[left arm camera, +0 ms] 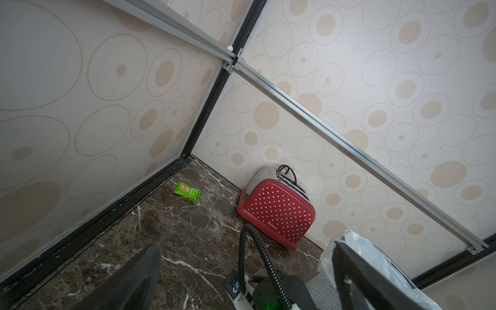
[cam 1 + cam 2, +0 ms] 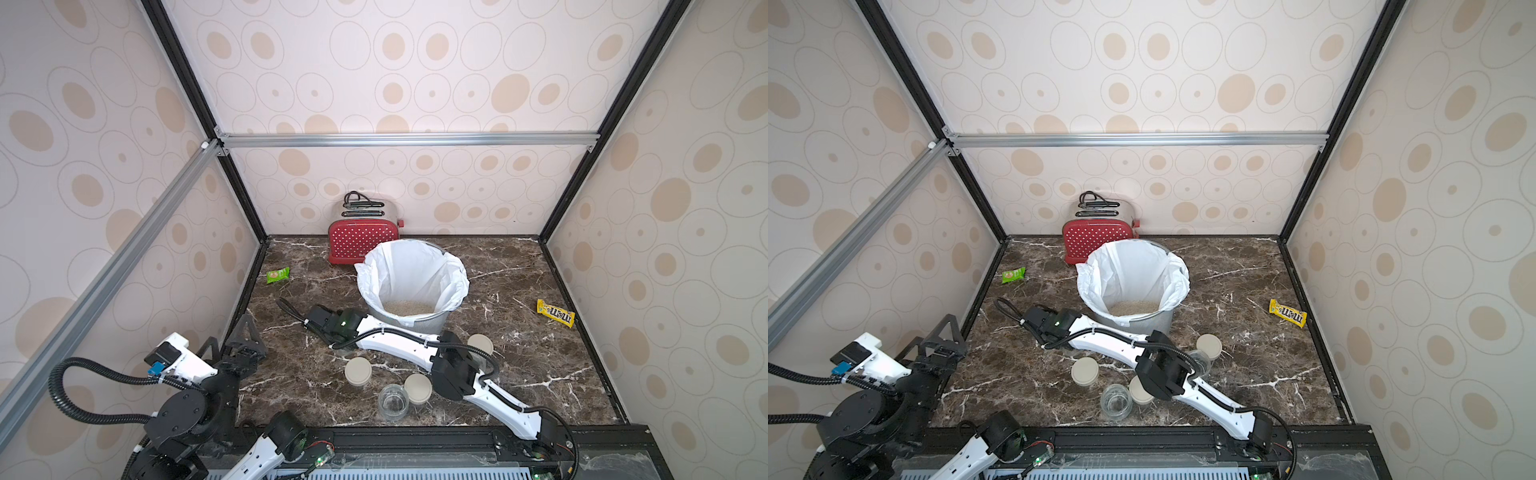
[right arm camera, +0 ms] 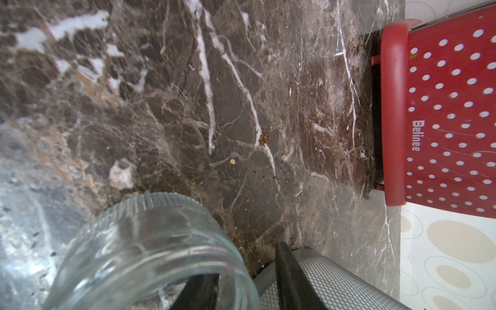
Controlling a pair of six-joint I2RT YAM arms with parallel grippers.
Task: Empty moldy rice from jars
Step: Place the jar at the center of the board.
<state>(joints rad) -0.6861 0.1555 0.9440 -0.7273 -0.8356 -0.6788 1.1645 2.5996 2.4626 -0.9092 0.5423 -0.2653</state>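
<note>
1. Right gripper (image 3: 241,265): the jaws are parted astride the wall of an empty glass jar (image 3: 150,255), just left of the bin. One finger shows darkly through the glass. The other finger (image 3: 288,271) stands just off the outer wall, so the grip is released, not clamped. Whether the jar's base rests squarely on the marble countertop (image 2: 519,374) cannot be told.
2. Left gripper (image 1: 247,245): spread wide and holding nothing, at the near left, well apart from the jars.
3. Moldy rice (image 2: 407,308): a pale heap at the bottom of the mesh bin (image 2: 434,322), inside its white liner (image 2: 415,270).
4. Other jars: a second open jar (image 2: 393,401) stands near the front edge and looks empty. A third jar (image 2: 1200,360) is half hidden behind the right arm. The beige lids (image 2: 358,371) lie loose beside them. The emptying appears essentially complete.
5. Hazard, jar: if the right gripper withdraws sideways rather than straight up, the finger seen through the glass could hook the rim. That would tip the jar or roll it against the bin.
6. Hazard, arm: the right forearm hangs low over the lids and the other jars. A flat retreat could sweep them toward the front edge.
</note>
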